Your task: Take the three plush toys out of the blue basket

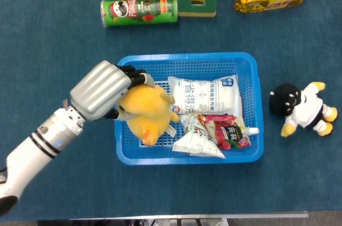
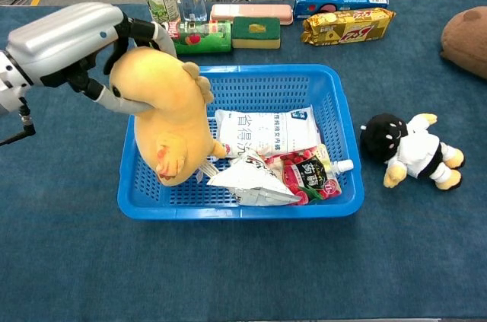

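The blue basket [image 2: 338, 147] sits mid-table. My left hand [image 2: 72, 39] grips the yellow plush toy [image 2: 169, 120] by its top; it hangs lengthwise downward, feet just above the basket's left end. I judge clear table lies leftward. My right hand isn't visible.

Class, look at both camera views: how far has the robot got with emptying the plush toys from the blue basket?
Done: the black-and-white plush lies on the table, right of the blue basket. A brown plush sits at the chest view's right edge, also outside.

In hand: the left hand grips the yellow plush, raised but hanging over the basket.

Left: setting it down outside. Only snack packets and a white pack of underwear show inside otherwise.
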You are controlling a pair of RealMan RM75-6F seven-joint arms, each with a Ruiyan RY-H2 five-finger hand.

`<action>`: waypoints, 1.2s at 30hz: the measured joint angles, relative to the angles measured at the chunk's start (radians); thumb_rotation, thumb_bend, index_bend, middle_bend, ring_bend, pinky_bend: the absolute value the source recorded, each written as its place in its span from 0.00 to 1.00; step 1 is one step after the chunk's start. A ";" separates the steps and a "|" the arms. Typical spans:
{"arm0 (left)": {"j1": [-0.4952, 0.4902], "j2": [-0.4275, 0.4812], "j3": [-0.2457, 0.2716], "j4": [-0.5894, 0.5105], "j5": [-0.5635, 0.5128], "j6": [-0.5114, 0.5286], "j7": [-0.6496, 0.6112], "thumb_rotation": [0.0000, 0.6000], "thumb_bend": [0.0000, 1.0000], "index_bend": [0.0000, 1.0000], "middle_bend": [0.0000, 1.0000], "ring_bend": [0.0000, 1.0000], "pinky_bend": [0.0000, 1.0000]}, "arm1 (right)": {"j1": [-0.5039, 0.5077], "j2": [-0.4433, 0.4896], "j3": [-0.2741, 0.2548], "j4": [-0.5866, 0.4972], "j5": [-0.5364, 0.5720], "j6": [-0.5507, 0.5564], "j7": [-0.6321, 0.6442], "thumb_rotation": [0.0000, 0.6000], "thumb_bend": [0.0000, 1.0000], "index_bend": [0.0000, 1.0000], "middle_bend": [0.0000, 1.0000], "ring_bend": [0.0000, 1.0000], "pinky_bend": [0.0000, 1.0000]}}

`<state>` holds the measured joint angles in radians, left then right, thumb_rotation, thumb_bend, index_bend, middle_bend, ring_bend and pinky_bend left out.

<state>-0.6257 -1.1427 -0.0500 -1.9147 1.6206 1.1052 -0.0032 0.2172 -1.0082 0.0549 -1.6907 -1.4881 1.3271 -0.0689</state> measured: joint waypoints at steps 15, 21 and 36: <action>0.166 -0.045 -0.073 -0.033 -0.002 0.371 0.355 1.00 0.25 0.50 0.50 0.50 0.71 | -0.010 0.001 -0.004 0.006 -0.003 0.003 0.022 1.00 0.00 0.02 0.09 0.13 0.50; 0.235 -0.093 -0.090 0.066 -0.059 0.437 0.440 1.00 0.25 0.49 0.48 0.49 0.71 | -0.005 -0.004 -0.005 0.005 0.003 -0.012 0.017 1.00 0.00 0.02 0.09 0.13 0.50; 0.300 -0.041 0.006 0.086 -0.271 0.242 0.429 1.00 0.24 0.10 0.08 0.33 0.70 | 0.006 -0.018 -0.005 0.002 0.014 -0.038 0.009 1.00 0.00 0.02 0.09 0.13 0.50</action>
<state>-0.3259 -1.1837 -0.0442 -1.8291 1.3495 1.3475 0.4261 0.2235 -1.0260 0.0498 -1.6882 -1.4738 1.2890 -0.0600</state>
